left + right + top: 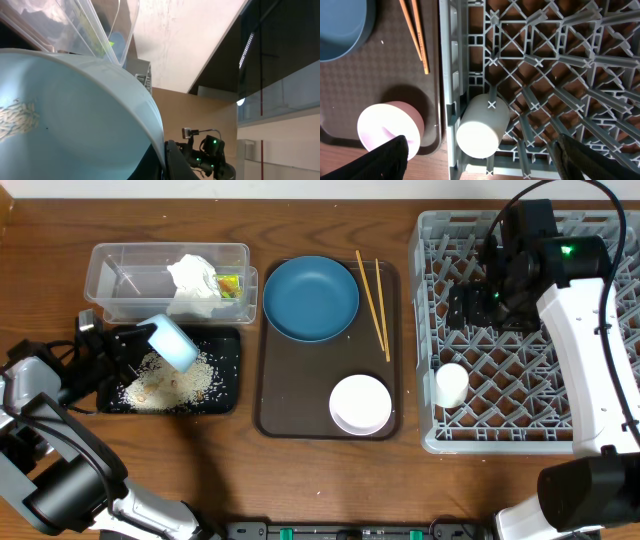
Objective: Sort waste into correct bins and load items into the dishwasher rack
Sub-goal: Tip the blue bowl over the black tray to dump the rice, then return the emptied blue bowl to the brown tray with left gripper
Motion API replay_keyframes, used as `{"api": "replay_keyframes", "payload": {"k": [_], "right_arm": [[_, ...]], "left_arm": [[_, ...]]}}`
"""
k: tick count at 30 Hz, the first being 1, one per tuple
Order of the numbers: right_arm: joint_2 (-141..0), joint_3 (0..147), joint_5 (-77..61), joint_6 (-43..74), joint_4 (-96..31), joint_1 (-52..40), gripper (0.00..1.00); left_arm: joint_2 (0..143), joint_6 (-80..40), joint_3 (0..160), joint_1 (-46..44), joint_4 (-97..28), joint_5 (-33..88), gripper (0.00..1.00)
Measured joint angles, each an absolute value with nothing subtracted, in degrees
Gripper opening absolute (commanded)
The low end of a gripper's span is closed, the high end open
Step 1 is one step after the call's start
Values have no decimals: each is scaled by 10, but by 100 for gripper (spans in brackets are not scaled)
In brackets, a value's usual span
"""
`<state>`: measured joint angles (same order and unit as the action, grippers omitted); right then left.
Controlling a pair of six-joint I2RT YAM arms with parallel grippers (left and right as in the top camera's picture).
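Note:
My left gripper (148, 340) is shut on the rim of the light blue bowl (173, 343), which is tilted over the black tray (228, 350). Rice scraps (165, 380) lie in that tray. In the left wrist view the bowl (75, 120) fills the frame beside my finger (172, 160), with some rice (17, 120) stuck inside. The clear tub (120, 265) holds the tissue (195, 280) and the wrapper (229, 284). My right gripper (472, 305) is open above the rack (520, 435). The white cup (451, 384) lies on its side in the rack, below the open jaws (485, 160).
The brown serving tray (275, 395) holds the dark blue plate (310, 298), the chopsticks (375, 300) and the white-pinkish bowl (360, 403). The right wrist view shows the cup (480, 127), the bowl (387, 127), the chopsticks (415, 35) and the rack pegs (560, 75).

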<state>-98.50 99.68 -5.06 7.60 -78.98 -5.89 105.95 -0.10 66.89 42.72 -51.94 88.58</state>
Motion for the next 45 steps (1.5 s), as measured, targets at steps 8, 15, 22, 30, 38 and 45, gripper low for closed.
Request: {"api": "replay_keyframes", "payload": {"k": [8,15,22,30,38,45], "right_arm": [[-985,997,-51,76,-790,-59,91],[-985,997,-51,76,-790,-59,91],[-985,997,-51,76,-790,-59,92],[-985,997,-51,76,-790,-59,92],[-985,997,-51,76,-790,-59,91],[-985,997,-51,76,-788,-59,92]], "left_arm": [[1060,-17,669,427,-489,886,7],[1060,-34,669,420,-486,886,6],[1060,-33,669,406,-460,886,6],[1047,-29,669,370,-502,879,6],[917,-20,669,168,-506,731,6],[883,-50,672,-75,-503,424,6]]}}
